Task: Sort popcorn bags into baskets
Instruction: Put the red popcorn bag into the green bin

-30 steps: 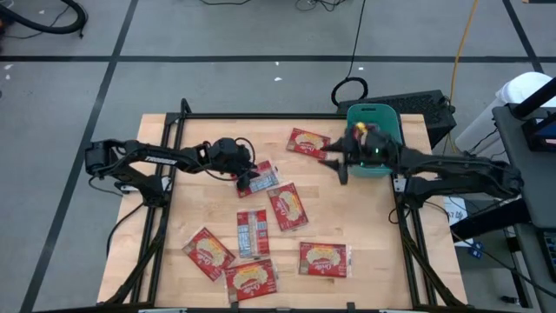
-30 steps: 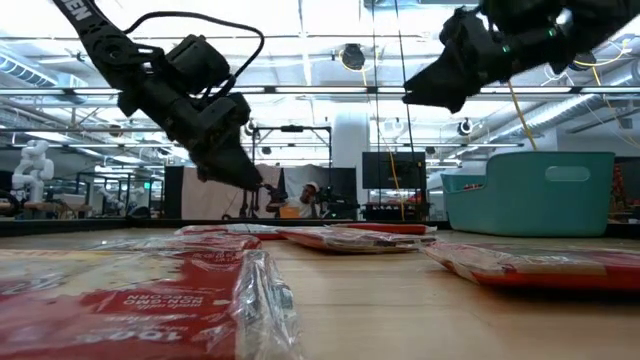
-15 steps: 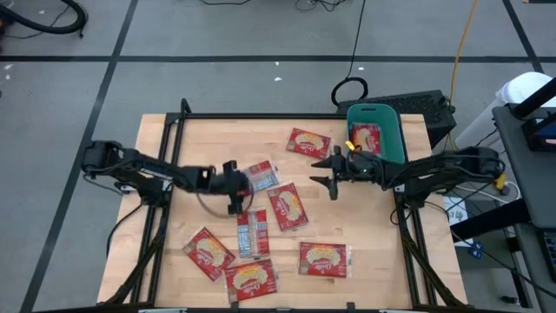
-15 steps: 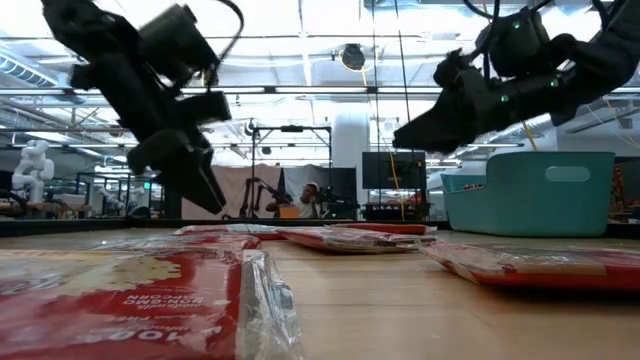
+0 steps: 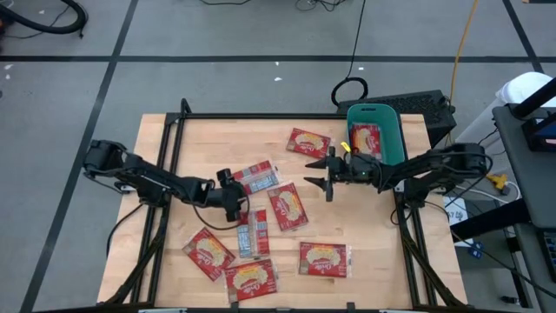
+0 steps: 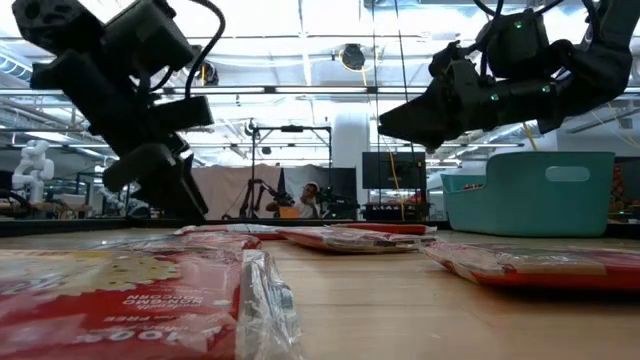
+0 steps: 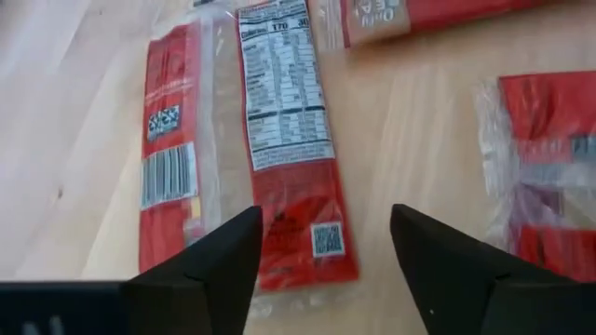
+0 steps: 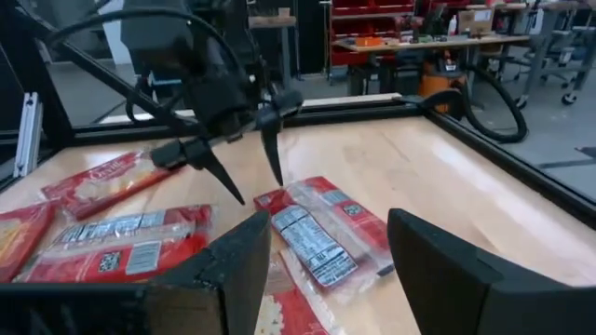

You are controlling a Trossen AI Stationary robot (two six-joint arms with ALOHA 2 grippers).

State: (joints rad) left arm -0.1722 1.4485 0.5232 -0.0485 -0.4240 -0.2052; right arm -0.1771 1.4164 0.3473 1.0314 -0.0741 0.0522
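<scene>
Red packet [image 7: 279,158], label side up, lies mid-table, directly ahead of left gripper [image 5: 236,206], long axis running away from fingers. Left jaws open, empty, poised above it. Right gripper [image 5: 323,173] also open, empty, farther off near teal bin [image 5: 393,139].

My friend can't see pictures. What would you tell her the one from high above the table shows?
Two dark robot arms reach over a wooden table scattered with red popcorn bags, both grippers open and empty. The left gripper hovers above a label-side-up bag; the right gripper hangs beside a teal basket holding one bag.
</scene>
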